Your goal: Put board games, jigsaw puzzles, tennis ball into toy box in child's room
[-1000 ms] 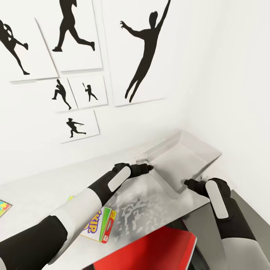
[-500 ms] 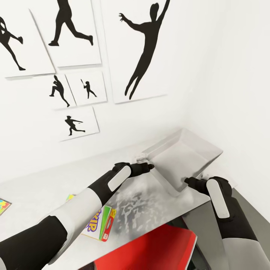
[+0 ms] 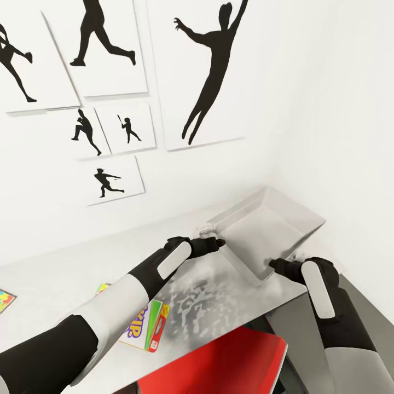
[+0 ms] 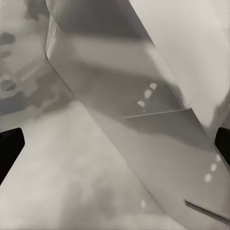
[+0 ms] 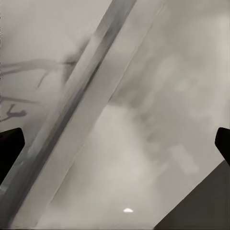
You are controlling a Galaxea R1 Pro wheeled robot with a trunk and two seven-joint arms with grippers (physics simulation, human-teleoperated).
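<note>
Now the toy box (image 3: 273, 224) sits between left gripper (image 3: 219, 243) and right gripper (image 3: 273, 266)

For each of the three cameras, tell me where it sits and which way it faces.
Head view: from the robot's head, forward and down at the table, toy box, wall pictures; both arms show.
Left wrist view: on the left arm, facing the toy box wall close up; dark fingertips at the edges.
Right wrist view: on the right arm, facing the box rim.
All share the toy box.
</note>
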